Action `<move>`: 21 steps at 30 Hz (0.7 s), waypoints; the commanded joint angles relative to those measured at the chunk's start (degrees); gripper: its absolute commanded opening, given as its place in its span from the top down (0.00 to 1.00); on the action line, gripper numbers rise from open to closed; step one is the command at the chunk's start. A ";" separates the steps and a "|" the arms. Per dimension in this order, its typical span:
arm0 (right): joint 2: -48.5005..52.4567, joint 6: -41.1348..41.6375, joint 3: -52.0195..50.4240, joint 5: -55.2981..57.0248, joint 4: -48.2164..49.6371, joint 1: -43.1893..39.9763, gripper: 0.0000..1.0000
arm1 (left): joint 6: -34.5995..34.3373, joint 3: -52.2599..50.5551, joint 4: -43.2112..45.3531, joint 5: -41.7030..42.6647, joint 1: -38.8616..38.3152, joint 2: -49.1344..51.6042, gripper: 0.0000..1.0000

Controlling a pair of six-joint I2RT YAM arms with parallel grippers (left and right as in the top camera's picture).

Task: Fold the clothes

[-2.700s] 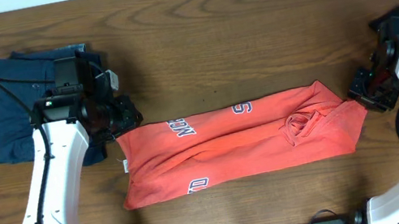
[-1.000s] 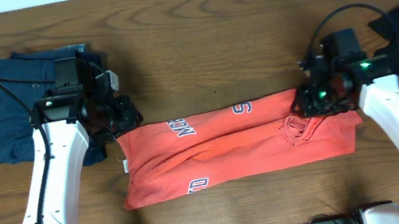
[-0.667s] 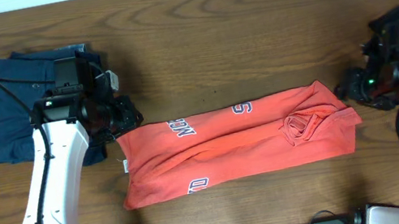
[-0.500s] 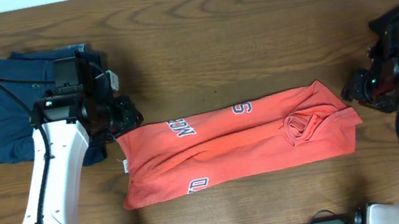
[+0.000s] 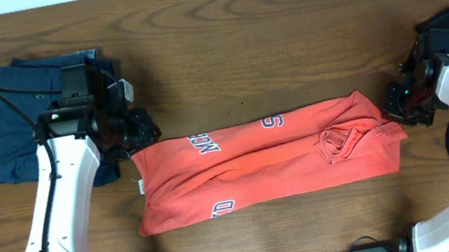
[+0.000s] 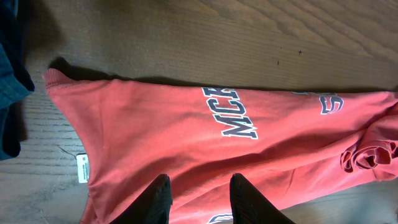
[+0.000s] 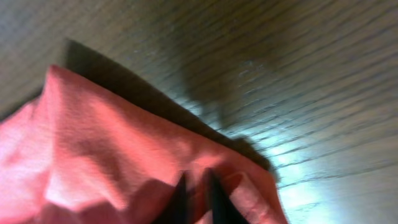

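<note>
Red shirt point(image 5: 268, 160) lies folded lengthwise on wooden table point(image 5: 282, 32). Left gripper point(image 6: 201, 185) fingers spread above it; right gripper point(image 7: 196, 182) pinches its edge.

surface: wooden table point(image 5: 284, 41) | grain: dark brown, wavy

matt red cloth shirt point(image 5: 268, 160), glossy grained wood table point(image 5: 237, 40)

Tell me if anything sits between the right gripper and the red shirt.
Nothing visible does. The right gripper is at the shirt's right edge, fingertips on the fabric in the wrist view, with only table beside that corner.
</note>
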 commanded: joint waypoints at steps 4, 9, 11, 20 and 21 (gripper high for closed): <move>-1.27 -4.85 -0.07 -6.88 -1.44 -0.42 0.99 | 0.57 0.76 -0.15 0.33 0.20 -0.72 0.67; -6.62 -7.28 0.24 -10.14 -3.72 -0.42 0.99 | 0.57 0.76 0.07 0.33 0.20 -0.72 0.67; -9.84 -7.08 0.24 -8.31 -4.76 -0.42 0.99 | 0.57 0.76 0.02 0.33 0.20 -0.72 0.67; -14.45 -0.39 -1.05 0.04 -11.56 -0.42 0.35 | 0.57 0.76 0.02 0.35 0.20 -0.72 0.67; -14.21 0.11 -1.86 0.22 -11.02 -0.42 0.34 | 0.57 0.76 0.00 0.35 0.20 -0.72 0.67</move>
